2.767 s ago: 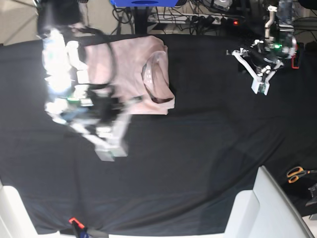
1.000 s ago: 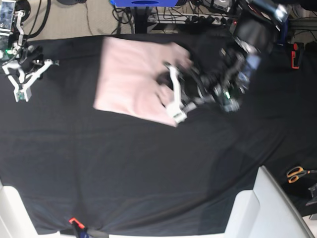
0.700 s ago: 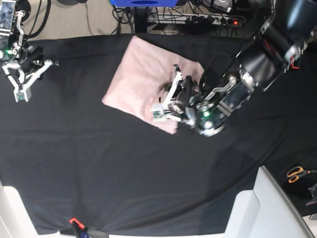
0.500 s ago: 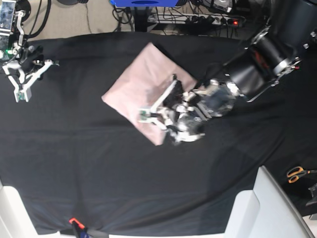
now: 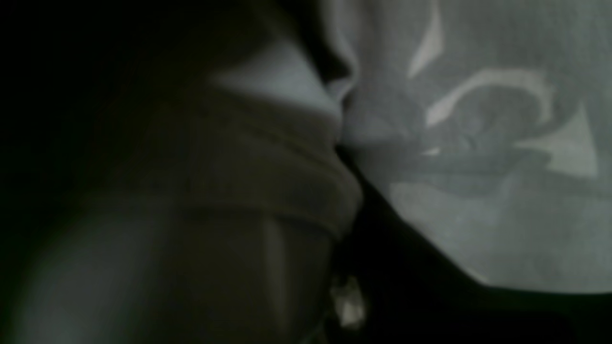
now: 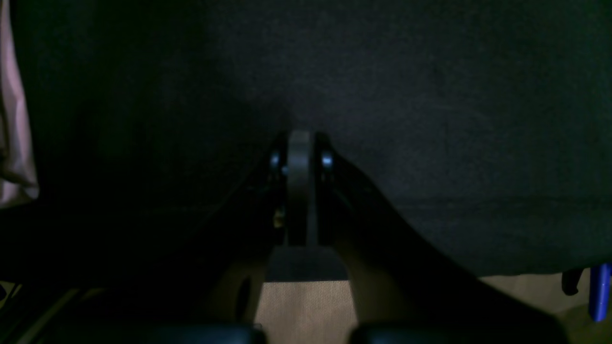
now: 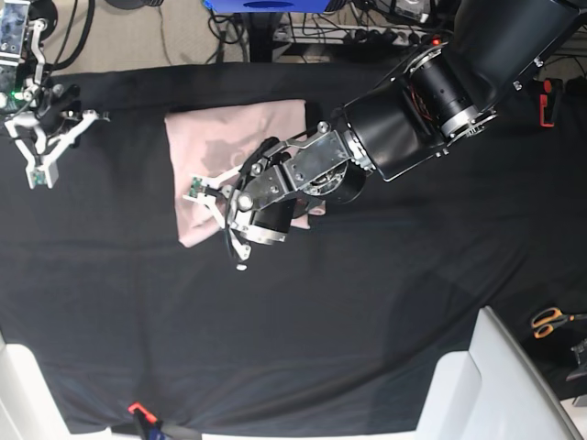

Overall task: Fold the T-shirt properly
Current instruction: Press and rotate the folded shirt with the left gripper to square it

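The right gripper [image 7: 41, 156] is hanging shut near the table's far left corner, holding nothing. The folded T-shirt [image 7: 229, 147] is lying near the far edge, the left gripper [image 7: 215, 220] nearly closed on its near edge.

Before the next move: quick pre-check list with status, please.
1. T-shirt folded into a compact block on the black cloth: ok.
2. Left gripper over the shirt's lower edge, jaws nearly closed: ok.
3. Left gripper free of fabric: not ok; the jaws are nearly closed on the shirt.
4. Right gripper parked off the shirt at the cloth's far corner, shut, holding nothing: ok.
5. Shirt edges square to the table: not ok, lower edge slants.
6. Scissors out of the work area: ok.
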Action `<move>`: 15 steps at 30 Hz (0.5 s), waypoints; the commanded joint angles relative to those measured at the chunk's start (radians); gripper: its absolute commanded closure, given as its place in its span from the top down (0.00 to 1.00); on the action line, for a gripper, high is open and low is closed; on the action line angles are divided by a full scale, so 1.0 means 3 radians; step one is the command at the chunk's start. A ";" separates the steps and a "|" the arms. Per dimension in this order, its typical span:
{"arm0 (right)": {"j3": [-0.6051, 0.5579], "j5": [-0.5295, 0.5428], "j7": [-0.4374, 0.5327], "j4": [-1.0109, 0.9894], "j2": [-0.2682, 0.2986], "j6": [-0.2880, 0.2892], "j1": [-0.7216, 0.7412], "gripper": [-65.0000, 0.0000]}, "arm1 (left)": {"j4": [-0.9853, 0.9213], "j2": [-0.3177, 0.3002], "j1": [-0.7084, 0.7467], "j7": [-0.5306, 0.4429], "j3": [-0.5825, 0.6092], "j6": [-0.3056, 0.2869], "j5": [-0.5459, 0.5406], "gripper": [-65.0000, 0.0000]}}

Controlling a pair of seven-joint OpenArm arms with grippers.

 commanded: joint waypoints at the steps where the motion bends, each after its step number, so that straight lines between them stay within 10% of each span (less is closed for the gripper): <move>1: 0.0015 0.0017 0.0048 0.0053 0.0044 0.0000 0.0017 0.03 | 0.0002 0.0036 -0.0077 -0.0030 -0.0016 -0.0003 0.0056 0.00; 15: 0.0015 0.0017 0.0048 0.0053 0.0044 0.0000 0.0017 0.03 | -0.0203 0.0108 -0.0123 -0.0337 -0.0016 -0.0003 0.0107 0.00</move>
